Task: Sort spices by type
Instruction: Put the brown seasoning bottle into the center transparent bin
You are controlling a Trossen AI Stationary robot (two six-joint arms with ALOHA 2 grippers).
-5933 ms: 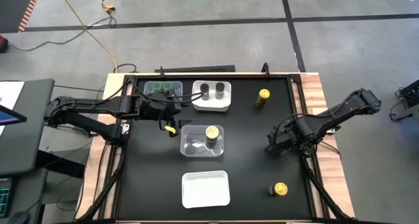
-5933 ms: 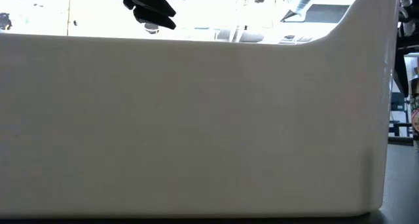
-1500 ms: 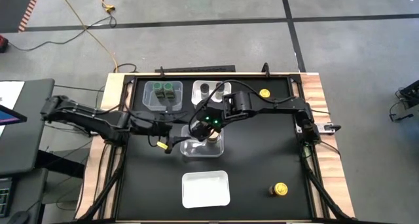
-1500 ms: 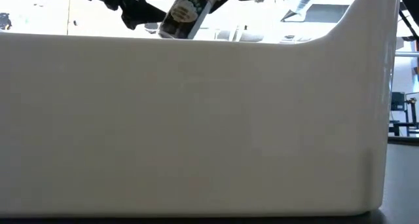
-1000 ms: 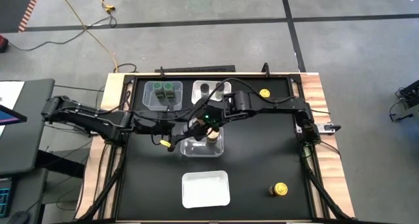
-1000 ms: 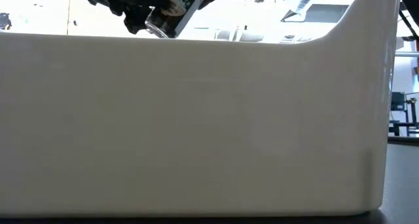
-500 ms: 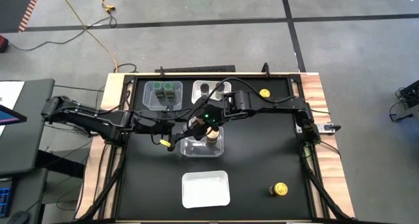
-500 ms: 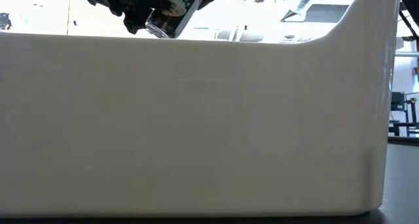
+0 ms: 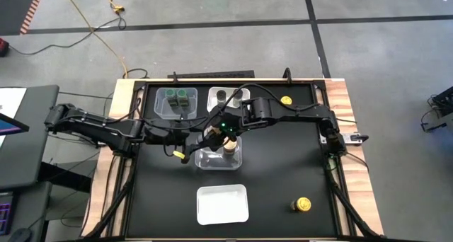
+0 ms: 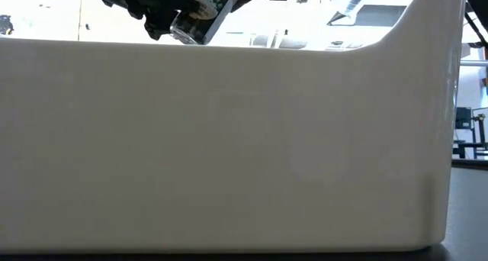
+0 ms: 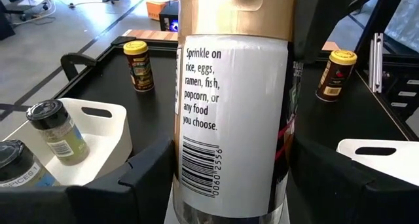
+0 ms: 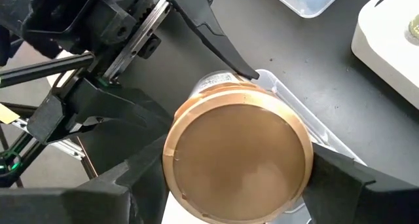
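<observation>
**Tan-lidded jar held in the right claw over the clear tray**

Both arms meet above the middle of the worktop [image 9: 283,171]. The tan-lidded spice jar [image 11: 232,112] hangs tilted in the air over the clear tray [image 9: 207,160], where another tan-lidded jar [image 9: 231,148] already stands. The right claw [image 12: 229,178] clasps the jar around its lid end; its two dark fingers flank the tan lid in the right wrist view. The left claw [image 11: 222,185] has its fingers on either side of the jar's lower body, and in the low view the jar [image 10: 200,13] runs slanted between the two dark claws. Only the right claw is gripping it and the left has yet to close, so this looks like a handover.

To do it well, only one claw should let go, and only once the other's hold is firm on the label, since a smooth round jar can twist out of a loose pinch. The jar should be brought upright before it goes down, and set into the bare part of the clear tray beside its twin without knocking it.

Elsewhere, two green-lidded jars [image 9: 178,96] sit in a clear tray at the far edge, dark-lidded jars [image 9: 221,95] in the white tray [image 9: 212,112] next to it, and two yellow-lidded jars [image 9: 286,100] and [image 9: 303,204] stand loose. A white tray [image 9: 222,204] lies near the front.
</observation>
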